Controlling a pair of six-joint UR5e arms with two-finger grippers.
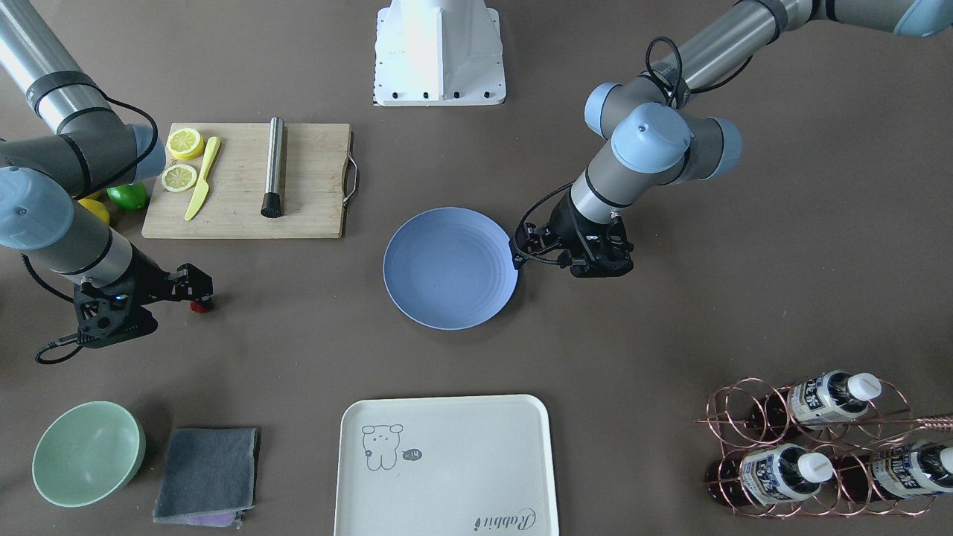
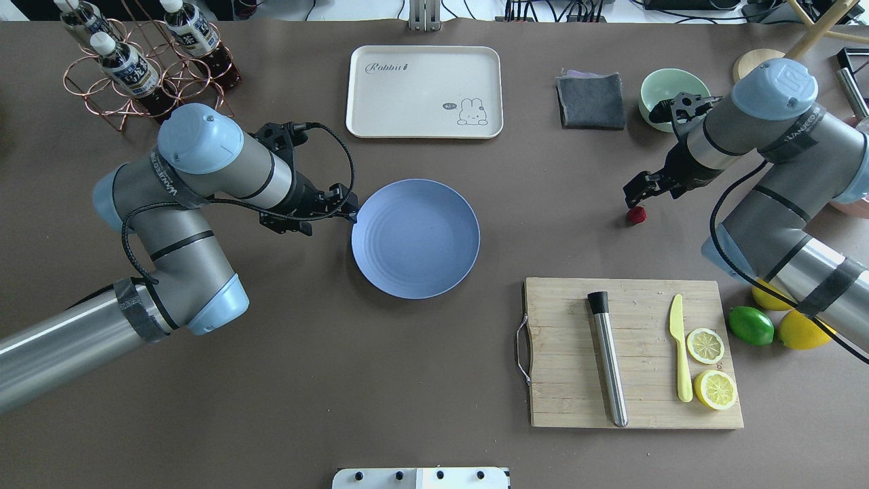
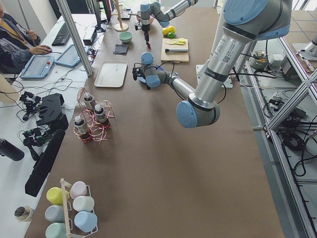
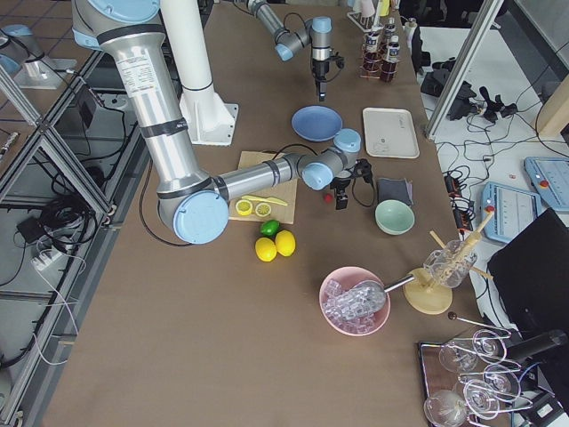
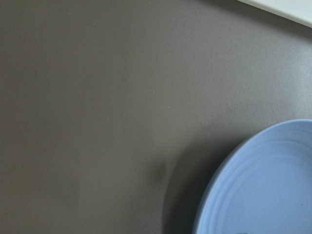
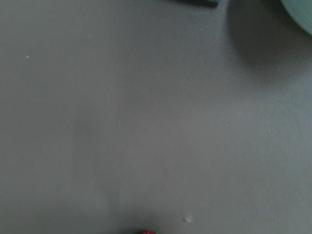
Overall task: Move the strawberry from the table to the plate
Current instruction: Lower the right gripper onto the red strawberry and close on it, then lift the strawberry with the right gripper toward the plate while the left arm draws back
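Observation:
The strawberry (image 2: 636, 215) is a tiny dark-red berry lying on the table (image 2: 380, 353), to the right of the blue plate (image 2: 415, 238). My right gripper (image 2: 633, 197) hangs just above it, tips pointing down and seemingly open. From the front, the strawberry (image 1: 199, 305) peeks out under the right gripper (image 1: 199, 289). Only its top edge shows in the right wrist view (image 6: 147, 232). My left gripper (image 2: 352, 208) hovers at the plate's left rim and holds nothing; its jaws are not clear. The plate (image 5: 263, 190) fills a corner of the left wrist view.
A wooden cutting board (image 2: 563, 353) carries a steel rod (image 2: 607, 360), a yellow knife (image 2: 680, 356) and two lemon halves (image 2: 705, 345). A lime (image 2: 751, 325) and lemons sit beside it. A mint bowl (image 2: 657, 88), a grey cloth (image 2: 590, 100), a cream tray (image 2: 424, 92) and a bottle rack (image 2: 136, 68) line the far side.

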